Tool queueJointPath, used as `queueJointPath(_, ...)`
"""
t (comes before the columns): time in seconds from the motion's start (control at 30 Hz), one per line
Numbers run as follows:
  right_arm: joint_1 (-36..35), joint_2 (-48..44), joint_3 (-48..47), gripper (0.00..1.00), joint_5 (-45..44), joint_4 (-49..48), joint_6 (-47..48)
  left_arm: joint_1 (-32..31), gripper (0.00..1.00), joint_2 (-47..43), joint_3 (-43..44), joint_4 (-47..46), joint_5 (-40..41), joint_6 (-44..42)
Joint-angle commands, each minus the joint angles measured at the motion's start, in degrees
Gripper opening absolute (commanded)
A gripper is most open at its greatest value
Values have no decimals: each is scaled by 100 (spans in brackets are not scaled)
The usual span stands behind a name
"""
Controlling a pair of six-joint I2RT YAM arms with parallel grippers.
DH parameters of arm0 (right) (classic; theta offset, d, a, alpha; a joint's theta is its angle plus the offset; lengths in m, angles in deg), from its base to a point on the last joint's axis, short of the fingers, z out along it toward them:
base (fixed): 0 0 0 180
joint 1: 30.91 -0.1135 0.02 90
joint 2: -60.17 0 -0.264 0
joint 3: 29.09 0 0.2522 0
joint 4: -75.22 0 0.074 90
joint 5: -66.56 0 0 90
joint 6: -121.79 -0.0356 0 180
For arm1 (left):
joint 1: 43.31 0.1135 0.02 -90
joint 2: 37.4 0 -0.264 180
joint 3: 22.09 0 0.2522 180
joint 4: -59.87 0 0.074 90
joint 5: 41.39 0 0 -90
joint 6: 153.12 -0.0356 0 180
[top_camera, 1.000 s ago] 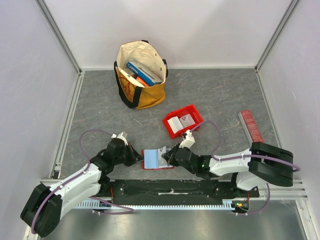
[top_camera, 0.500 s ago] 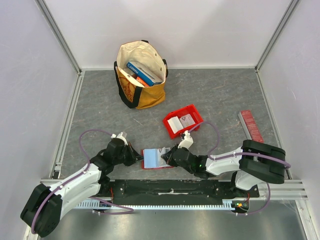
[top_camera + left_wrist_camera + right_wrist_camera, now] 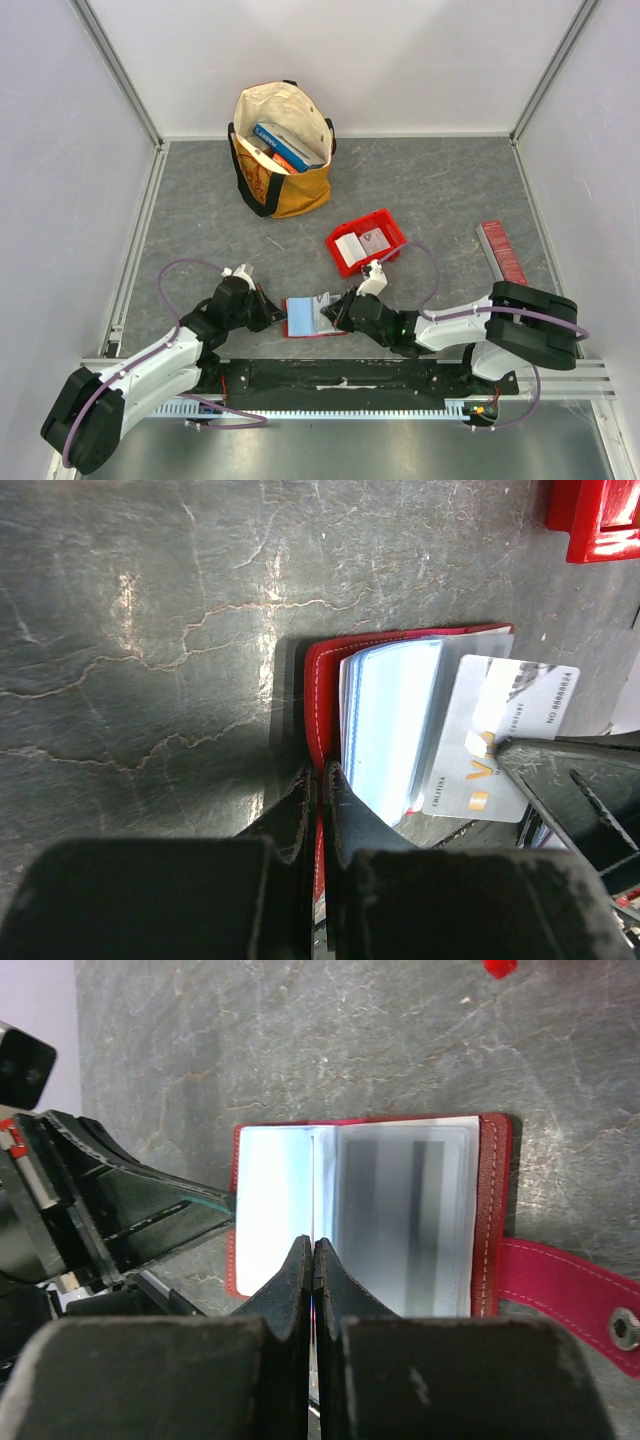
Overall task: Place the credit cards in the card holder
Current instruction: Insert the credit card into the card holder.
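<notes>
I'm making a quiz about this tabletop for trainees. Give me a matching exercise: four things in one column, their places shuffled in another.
1 card holder
2 tote bag
3 red bin
4 ridged red strip

A along the right side
B near edge, lying open
C far edge, left of centre
D middle, just beyond the card holder

Pairs: 1-B, 2-C, 3-D, 4-A

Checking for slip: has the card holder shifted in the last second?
No. The card holder lies where it did, same gap from the red bin.
</notes>
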Motion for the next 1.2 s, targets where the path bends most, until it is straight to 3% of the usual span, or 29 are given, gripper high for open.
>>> queueJointPath(0.0, -6, -257, 70, 0, -245, -50, -34, -14, 2, -16, -50, -122, 48, 130)
queueJointPath(0.87, 47, 639, -106, 0, 379, -621, -165, -5, 2, 28, -59, -175, 13, 130)
queueJointPath(1.17, 205, 1017, 43, 0, 608, -1245, -368, -14, 2, 27, -59, -183, -5, 130)
